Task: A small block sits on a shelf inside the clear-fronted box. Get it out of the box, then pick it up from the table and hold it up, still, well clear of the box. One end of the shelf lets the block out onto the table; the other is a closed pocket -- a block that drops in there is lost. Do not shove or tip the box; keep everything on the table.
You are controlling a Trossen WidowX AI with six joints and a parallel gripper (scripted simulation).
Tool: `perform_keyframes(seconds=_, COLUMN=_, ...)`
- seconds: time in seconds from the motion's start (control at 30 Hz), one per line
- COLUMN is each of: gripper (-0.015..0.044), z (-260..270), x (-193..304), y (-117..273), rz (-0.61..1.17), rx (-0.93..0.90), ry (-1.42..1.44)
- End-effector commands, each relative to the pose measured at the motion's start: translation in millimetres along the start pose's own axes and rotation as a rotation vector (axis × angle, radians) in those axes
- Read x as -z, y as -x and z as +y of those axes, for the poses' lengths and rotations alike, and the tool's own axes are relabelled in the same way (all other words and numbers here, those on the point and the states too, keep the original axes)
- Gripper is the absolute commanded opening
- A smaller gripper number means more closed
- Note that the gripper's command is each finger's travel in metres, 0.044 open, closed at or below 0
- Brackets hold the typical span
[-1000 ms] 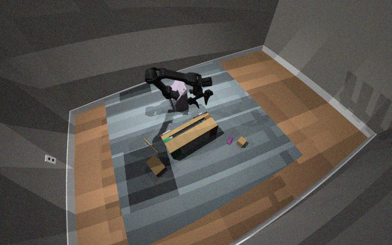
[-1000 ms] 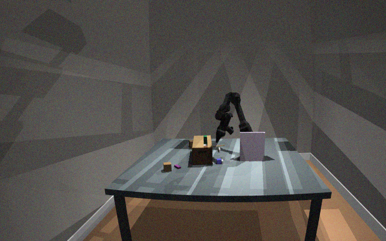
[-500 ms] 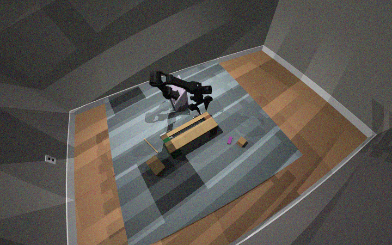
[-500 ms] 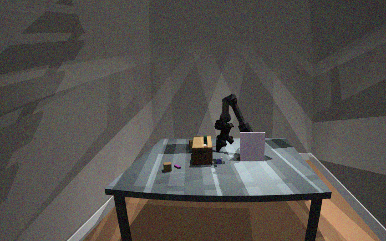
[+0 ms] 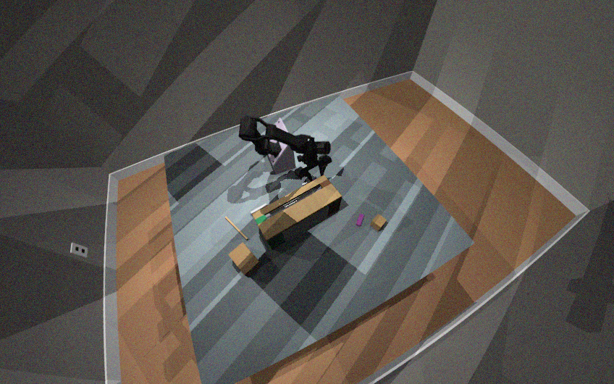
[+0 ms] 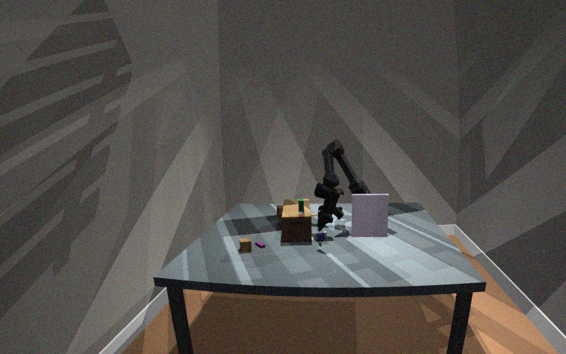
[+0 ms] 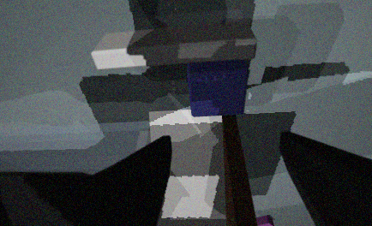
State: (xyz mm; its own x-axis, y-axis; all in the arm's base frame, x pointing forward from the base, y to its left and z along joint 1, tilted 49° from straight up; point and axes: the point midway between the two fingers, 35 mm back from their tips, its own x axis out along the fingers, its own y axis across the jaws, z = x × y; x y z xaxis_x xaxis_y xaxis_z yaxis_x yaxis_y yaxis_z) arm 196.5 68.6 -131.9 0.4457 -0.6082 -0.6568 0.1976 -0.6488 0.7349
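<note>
The blue block (image 6: 321, 236) (image 7: 218, 89) lies on the table, outside the box, close to its near end in the exterior view. The wooden clear-fronted box (image 5: 316, 206) (image 6: 296, 228) stands upright; its dark brown end edge (image 7: 238, 180) runs up toward the block in the wrist view. My gripper (image 5: 316, 177) (image 6: 330, 223) (image 7: 225, 141) is open with nothing between its fingers. It hangs above the table beside that end of the box. In the wrist view the block is ahead of the fingertips, roughly centred between them. In the top view I cannot make the block out clearly.
A pale pink panel (image 5: 279, 127) (image 6: 369, 216) stands near the arm. A magenta piece (image 5: 360, 219) (image 6: 259, 244) (image 7: 265, 221) and a small wooden cube (image 5: 378, 222) (image 6: 245, 245) lie beyond the box. A larger wooden block (image 5: 242, 257) and a thin rod (image 5: 236, 227) lie past its other end.
</note>
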Motion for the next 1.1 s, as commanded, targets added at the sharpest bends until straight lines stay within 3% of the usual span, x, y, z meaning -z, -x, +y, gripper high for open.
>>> perform_keyframes(seconds=0.0, gripper=0.0285, z=0.5, x=-2.9, y=-6.4, rz=0.000, rx=-0.003, ry=0.005)
perform_keyframes(seconds=0.93, gripper=0.0285, z=3.2, x=-18.6, y=-45.4, rz=0.006, rx=-0.010, ry=0.011)
perform_keyframes(seconds=1.07, gripper=0.0180, z=3.2, x=-18.6, y=-45.4, rz=0.006, rx=-0.010, ry=0.011)
